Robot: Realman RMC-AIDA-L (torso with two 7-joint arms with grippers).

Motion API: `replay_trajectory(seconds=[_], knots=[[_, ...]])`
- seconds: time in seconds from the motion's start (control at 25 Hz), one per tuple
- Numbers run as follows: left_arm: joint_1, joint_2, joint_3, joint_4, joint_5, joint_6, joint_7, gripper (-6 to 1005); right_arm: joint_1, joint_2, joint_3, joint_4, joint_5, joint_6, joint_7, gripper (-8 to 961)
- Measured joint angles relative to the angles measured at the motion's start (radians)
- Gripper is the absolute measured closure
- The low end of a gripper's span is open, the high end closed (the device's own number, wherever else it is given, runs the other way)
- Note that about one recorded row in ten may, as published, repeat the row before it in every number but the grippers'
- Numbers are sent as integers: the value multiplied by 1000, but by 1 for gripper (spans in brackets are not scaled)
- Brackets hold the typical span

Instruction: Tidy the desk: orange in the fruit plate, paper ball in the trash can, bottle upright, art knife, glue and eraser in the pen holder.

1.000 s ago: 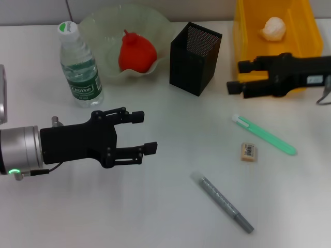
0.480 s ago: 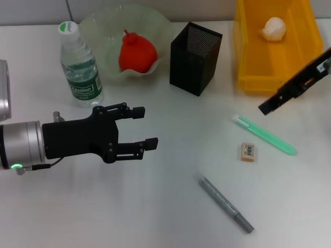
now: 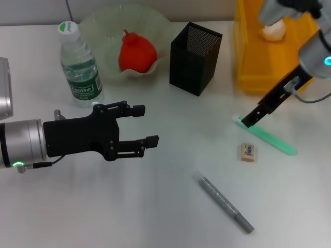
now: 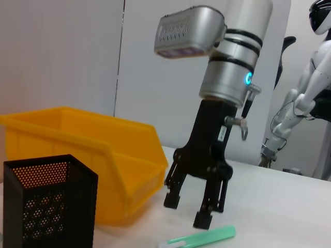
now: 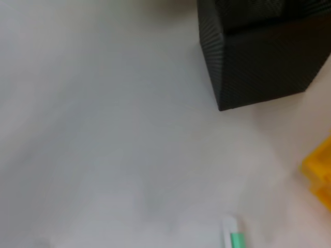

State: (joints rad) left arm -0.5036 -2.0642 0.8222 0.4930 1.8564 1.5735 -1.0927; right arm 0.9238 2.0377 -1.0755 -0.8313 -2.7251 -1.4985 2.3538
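Note:
The orange (image 3: 137, 52) lies in the fruit plate (image 3: 101, 26). Beside the plate the bottle (image 3: 78, 66) stands upright. The paper ball (image 3: 274, 30) rests in the yellow trash can (image 3: 251, 62), partly behind my right arm. On the table lie the green art knife (image 3: 270, 137), the eraser (image 3: 248, 151) and the grey glue pen (image 3: 223, 202). My right gripper (image 3: 247, 123) points down, open, just over the knife's white end; the left wrist view shows this gripper (image 4: 187, 209) above the knife (image 4: 207, 236). My left gripper (image 3: 145, 125) hovers open and holds nothing, left of centre. The black pen holder (image 3: 194, 51) stands between plate and can.
The right wrist view shows the pen holder (image 5: 264, 57), a corner of the trash can (image 5: 320, 173) and the knife's tip (image 5: 235, 238). Bare table stretches between my left gripper and the glue pen.
My right arm swung off the trash can and came down, pointing at the white end of the art knife. The left gripper crept slightly right.

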Motion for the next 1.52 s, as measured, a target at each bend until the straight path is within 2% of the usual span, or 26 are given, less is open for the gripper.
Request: replay_trajectory(seconds=[0.24,0.6,0.8,1.4,1.52], knots=[[-7,-1,0,-2,1,-13,-1,197,-14,27,-57,15,-1,76,-13,305],[-8,-1,0,-2,1,-15,1,197,-16,36,-67,54,-2,127,-16,311],[-9,-1,0,-1,1,-15,1,197,-17,37,-67,67,1,142,-21,548],[-10,-1,0,5,3,-17,3,197,-16,41,-69,104,7,184,-46,588],[-10,-1,0,5,3,-17,3,197,-16,41,-69,105,7,185,-47,636]])
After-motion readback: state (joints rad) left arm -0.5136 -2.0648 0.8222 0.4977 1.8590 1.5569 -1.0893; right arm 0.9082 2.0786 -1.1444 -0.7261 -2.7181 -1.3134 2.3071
